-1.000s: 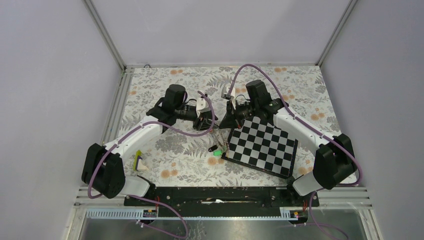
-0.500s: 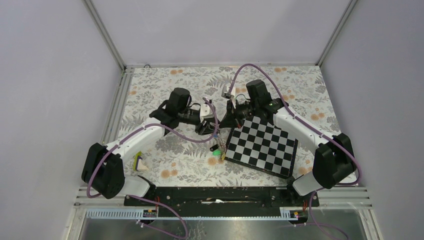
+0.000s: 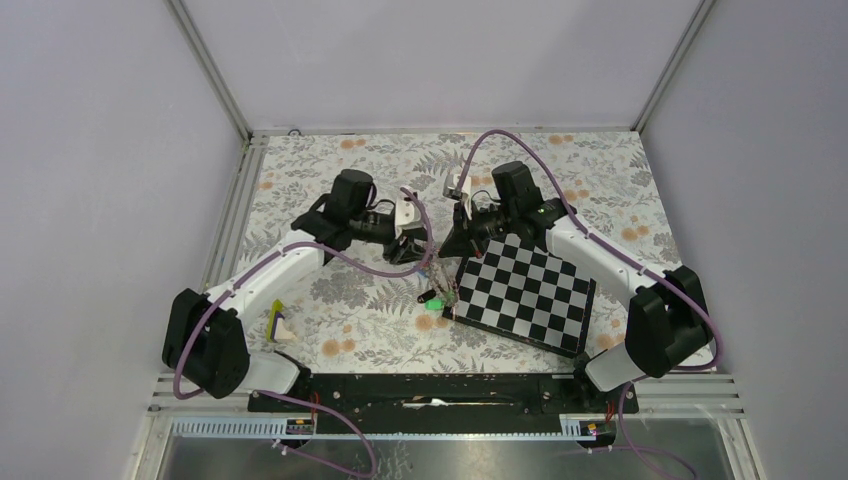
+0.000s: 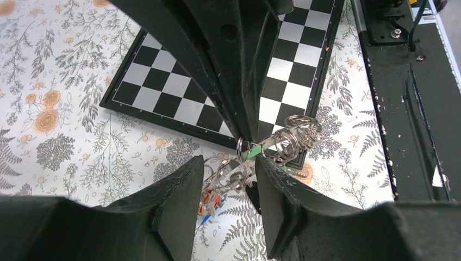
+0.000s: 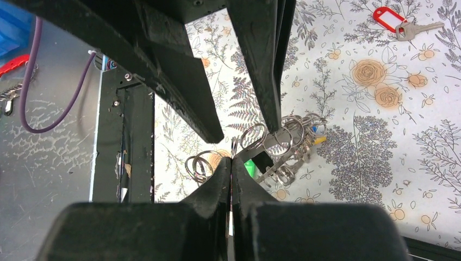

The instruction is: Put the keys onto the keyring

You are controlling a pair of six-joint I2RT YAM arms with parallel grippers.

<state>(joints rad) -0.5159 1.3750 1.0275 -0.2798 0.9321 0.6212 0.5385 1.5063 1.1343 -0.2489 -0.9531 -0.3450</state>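
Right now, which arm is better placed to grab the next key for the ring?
Left. The left gripper is open, with the key bunch in line between its fingers. The right gripper is shut on a thin metal ring, so it looks busy holding.

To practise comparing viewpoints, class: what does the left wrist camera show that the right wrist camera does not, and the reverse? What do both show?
Only the left wrist view shows the chessboard. Only the right wrist view shows a red-tagged key lying apart on the cloth, and a purple cable. Both show the bunch of rings with a green tag, over the floral cloth.
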